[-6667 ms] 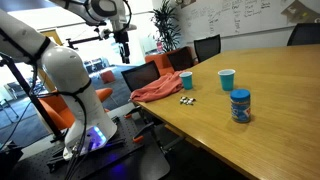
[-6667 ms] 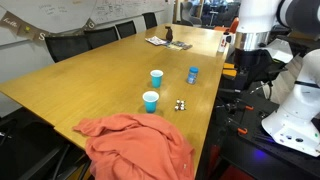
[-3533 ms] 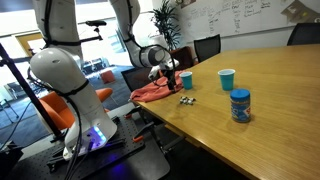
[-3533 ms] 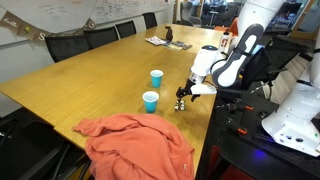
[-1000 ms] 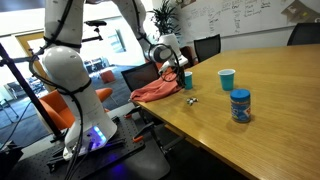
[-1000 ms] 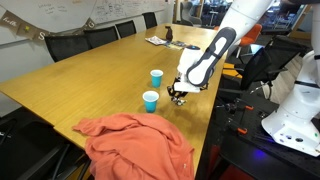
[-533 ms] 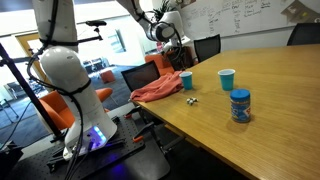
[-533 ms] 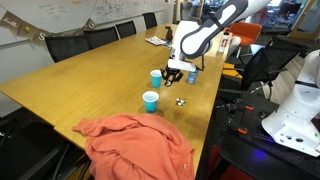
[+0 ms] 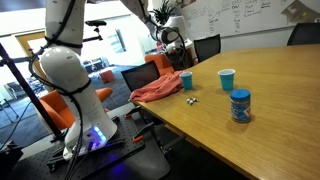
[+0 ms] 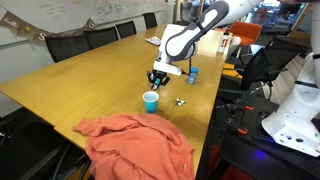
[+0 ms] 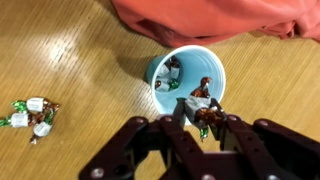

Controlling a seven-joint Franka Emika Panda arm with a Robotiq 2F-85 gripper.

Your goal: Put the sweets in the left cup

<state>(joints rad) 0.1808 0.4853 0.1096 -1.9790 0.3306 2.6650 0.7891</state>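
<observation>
One sweet (image 11: 204, 100) is pinched in the tips of the pincer (image 11: 205, 118). Only the wrist view shows this. In both exterior views the pincer (image 9: 172, 50) (image 10: 158, 80) is too small to tell what it grips. The wrist view also looks straight down into the cup (image 11: 186, 80), which stands directly under the pincer with its open mouth toward the fingertips. Other sweets lie inside on its bottom. A few more sweets (image 11: 30, 115) lie on the bare table (image 11: 80, 50), off to one side of the pincer and apart from the cup. The exterior views give what the wrist view cannot. The pincer hangs in the air above the cup (image 9: 186, 80) (image 10: 151, 101) and does not touch it. The loose sweets (image 9: 188, 101) (image 10: 180, 101) lie near the cup's foot. A second cup (image 9: 227, 78) and a jar (image 9: 240, 105) (image 10: 192, 73) stand on the table, farther from the pincer than the loose sweets. A red cloth (image 11: 230, 20) lies just past the cup, beyond the pincer's tips. In both exterior views the cloth (image 9: 155, 90) (image 10: 135, 145) is bunched at the table's edge, just beside the cup.
</observation>
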